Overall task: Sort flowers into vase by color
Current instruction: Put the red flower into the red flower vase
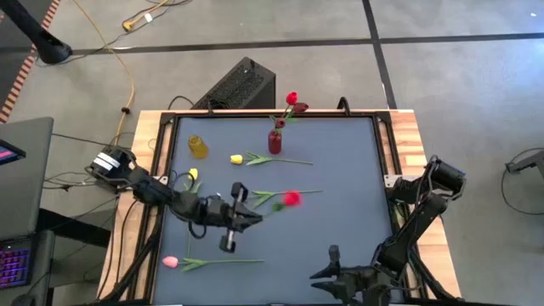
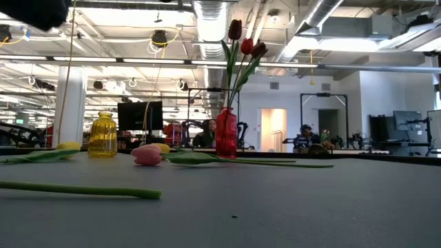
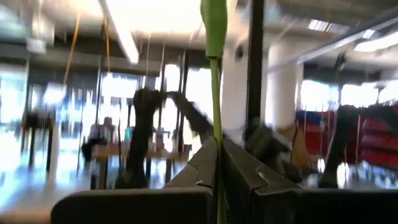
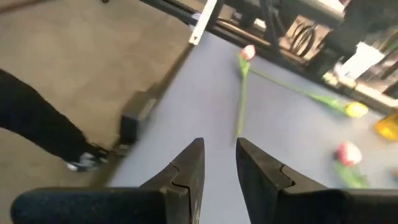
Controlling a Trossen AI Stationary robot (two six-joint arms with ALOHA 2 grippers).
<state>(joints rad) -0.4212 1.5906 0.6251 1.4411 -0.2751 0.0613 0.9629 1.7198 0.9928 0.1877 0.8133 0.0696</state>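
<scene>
The red tulip (image 1: 291,199) is hanging over the middle of the grey table (image 1: 340,161), its thin green stem (image 3: 216,112) clamped between the fully closed fingers of the left gripper (image 1: 246,218). In the left wrist view only the stem is showing — the head is cut off.

Three dark red tulips are standing in the red glass vase (image 2: 226,133) at the far edge. The ribbed yellow glass vase (image 2: 103,135) is sitting to its left. A yellow tulip (image 1: 237,159) is lying between the two vases, and a pink one (image 1: 171,262) is lying near the front. No writing is readable.

The right gripper (image 4: 219,163) is moving at the front right corner, fingers slightly apart and holding nothing.
</scene>
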